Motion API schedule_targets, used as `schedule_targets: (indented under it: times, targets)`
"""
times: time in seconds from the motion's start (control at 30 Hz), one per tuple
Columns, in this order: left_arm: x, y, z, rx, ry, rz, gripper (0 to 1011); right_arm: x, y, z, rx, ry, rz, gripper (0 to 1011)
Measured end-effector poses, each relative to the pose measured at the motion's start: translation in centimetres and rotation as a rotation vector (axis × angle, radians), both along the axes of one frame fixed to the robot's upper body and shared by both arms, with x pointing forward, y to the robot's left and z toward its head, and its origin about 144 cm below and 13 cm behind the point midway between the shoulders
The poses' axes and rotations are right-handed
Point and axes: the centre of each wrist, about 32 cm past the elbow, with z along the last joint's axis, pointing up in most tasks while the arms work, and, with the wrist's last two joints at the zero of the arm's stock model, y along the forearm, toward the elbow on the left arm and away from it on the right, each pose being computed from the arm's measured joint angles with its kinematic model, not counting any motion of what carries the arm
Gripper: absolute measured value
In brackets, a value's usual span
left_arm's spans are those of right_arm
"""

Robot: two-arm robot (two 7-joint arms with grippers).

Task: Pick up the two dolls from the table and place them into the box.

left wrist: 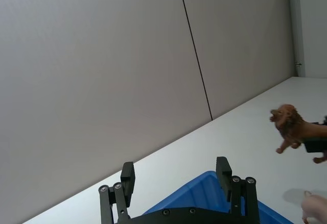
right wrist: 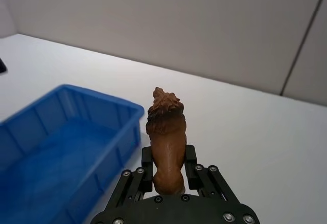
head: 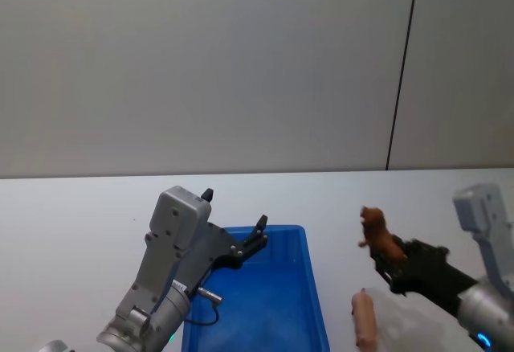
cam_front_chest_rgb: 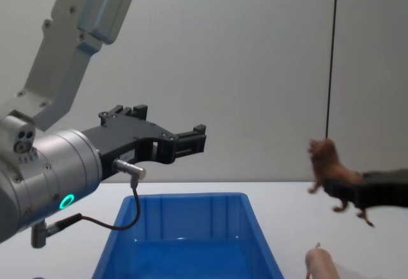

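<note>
My right gripper [right wrist: 167, 160] is shut on the brown lion doll [right wrist: 165, 137], holding it in the air to the right of the blue box [head: 265, 300]; the lion [head: 377, 233] faces to my left and also appears in the chest view [cam_front_chest_rgb: 331, 174]. The pale pink pig doll [head: 365, 318] lies on the white table [head: 72, 231] just right of the box, below the lion. My left gripper [head: 259, 235] hovers open and empty over the box's far rim, its fingers [left wrist: 224, 173] spread wide above the blue box [left wrist: 204, 196].
A grey wall with a dark vertical seam [head: 401, 71] stands behind the table. Bare white tabletop stretches left of the box and behind it.
</note>
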Motion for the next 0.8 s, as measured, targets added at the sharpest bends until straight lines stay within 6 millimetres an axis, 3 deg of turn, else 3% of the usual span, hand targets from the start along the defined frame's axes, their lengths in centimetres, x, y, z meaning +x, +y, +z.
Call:
schedule_targets:
  times: [0.33,0.8]
  targets:
    - [0.0,0.0,0.0,0.0,0.0,0.0,1003,3.5,2.6,1.9,0.013,-0.007,0.129,350]
    - [0.0,0.0,0.0,0.0,0.0,0.0,1003,6.3,6.1,1.7,0.038,0.088,0.273,375]
